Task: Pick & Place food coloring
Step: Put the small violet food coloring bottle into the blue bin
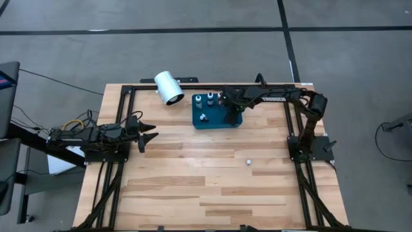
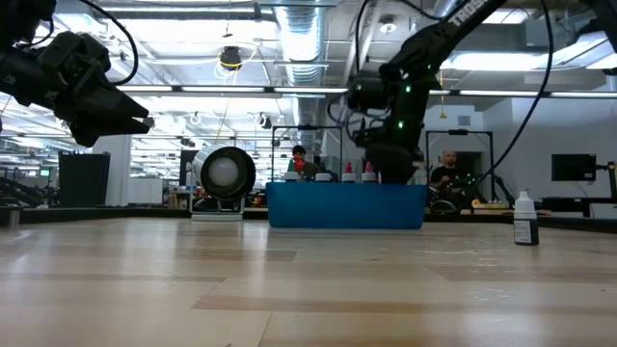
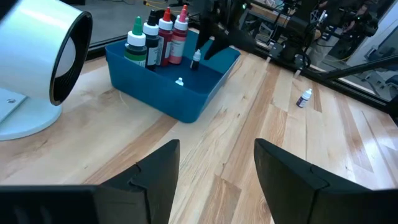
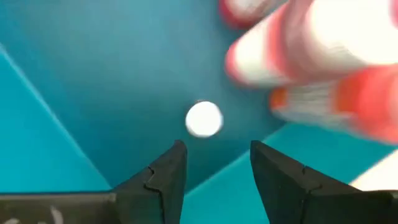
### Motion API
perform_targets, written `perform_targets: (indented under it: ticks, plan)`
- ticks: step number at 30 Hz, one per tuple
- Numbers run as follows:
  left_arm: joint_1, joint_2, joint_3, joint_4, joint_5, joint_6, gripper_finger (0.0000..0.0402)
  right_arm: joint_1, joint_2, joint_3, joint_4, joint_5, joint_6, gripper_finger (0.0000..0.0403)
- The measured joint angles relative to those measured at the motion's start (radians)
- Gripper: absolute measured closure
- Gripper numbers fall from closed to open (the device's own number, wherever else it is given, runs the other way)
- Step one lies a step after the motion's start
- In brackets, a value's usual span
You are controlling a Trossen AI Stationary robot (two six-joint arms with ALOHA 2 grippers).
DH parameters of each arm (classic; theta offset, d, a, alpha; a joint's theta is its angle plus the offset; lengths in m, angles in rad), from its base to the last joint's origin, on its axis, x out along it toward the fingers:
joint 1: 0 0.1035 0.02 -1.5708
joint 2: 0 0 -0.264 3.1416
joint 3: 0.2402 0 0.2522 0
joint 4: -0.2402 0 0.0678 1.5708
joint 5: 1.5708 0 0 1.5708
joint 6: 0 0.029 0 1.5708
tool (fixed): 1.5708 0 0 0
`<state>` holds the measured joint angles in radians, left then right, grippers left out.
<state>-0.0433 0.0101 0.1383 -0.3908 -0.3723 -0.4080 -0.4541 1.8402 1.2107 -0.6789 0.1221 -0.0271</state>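
Note:
Several food coloring bottles [image 3: 158, 38], red- and green-topped, stand upright in the far corner of the blue tray [image 1: 217, 119]; they also show in the high view [image 1: 206, 100]. A small white-capped bottle [image 4: 203, 118] stands on the tray floor, and another stands near it. My right gripper [image 4: 214, 158] is open and points down into the tray, just above a white cap, touching nothing. My left gripper [image 1: 151, 132] is open and empty at the table's left side.
A big white cylinder [image 1: 169, 87] lies just left of the tray at the far edge. One small bottle [image 1: 248, 161] stands alone on the wood right of centre. Black frame rails [image 1: 109, 129] run along the table's sides. People show in the room behind.

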Motion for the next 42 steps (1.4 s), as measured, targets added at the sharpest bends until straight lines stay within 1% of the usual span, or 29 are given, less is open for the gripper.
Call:
perform_targets:
  ticks: [4, 9, 14, 17, 20, 23, 27, 31, 36, 39, 42]
  plan:
    - [0.000, 0.000, 0.000, 0.000, 0.002, 0.000, 0.0203, 0.000, -0.072, 0.006, -0.010, 0.028, 0.001, 0.0237]
    - [0.000, 0.000, 0.000, 0.000, 0.013, 0.000, 0.0203, 0.008, -0.221, 0.006, -0.094, 0.041, 0.002, 0.0238]
    - [0.000, 0.000, 0.000, 0.000, 0.019, 0.000, 0.0203, 0.080, -0.378, 0.006, -0.238, 0.036, 0.004, 0.0238]
    - [0.000, 0.000, 0.000, 0.000, 0.019, 0.000, 0.0203, 0.157, -0.458, 0.006, -0.320, 0.010, 0.025, 0.0237]
    - [0.000, 0.000, 0.000, 0.000, 0.019, 0.000, 0.0203, 0.249, -0.521, 0.006, -0.376, -0.047, 0.065, 0.0238]
    - [0.000, 0.000, 0.000, 0.000, 0.019, 0.006, 0.0203, 0.360, -0.572, -0.014, -0.398, -0.056, 0.137, 0.0241]
    - [0.000, 0.000, 0.000, 0.000, 0.019, 0.006, 0.0203, 0.518, -0.626, -0.091, -0.398, -0.056, 0.260, 0.0244]
    - [0.000, 0.000, 0.000, 0.000, 0.019, -0.004, 0.0203, 0.671, -0.652, -0.192, -0.396, -0.047, 0.405, 0.0247]
    - [0.000, 0.000, 0.000, 0.000, 0.020, -0.005, 0.0203, 0.813, -0.646, -0.296, -0.323, -0.030, 0.546, 0.0250]
    - [0.000, 0.000, 0.000, 0.000, 0.020, -0.005, 0.0203, 0.873, -0.641, -0.358, -0.230, 0.013, 0.573, 0.0250]
    - [0.000, 0.000, 0.000, 0.000, 0.021, -0.007, 0.0203, 0.906, -0.641, -0.411, -0.152, 0.067, 0.604, 0.0249]
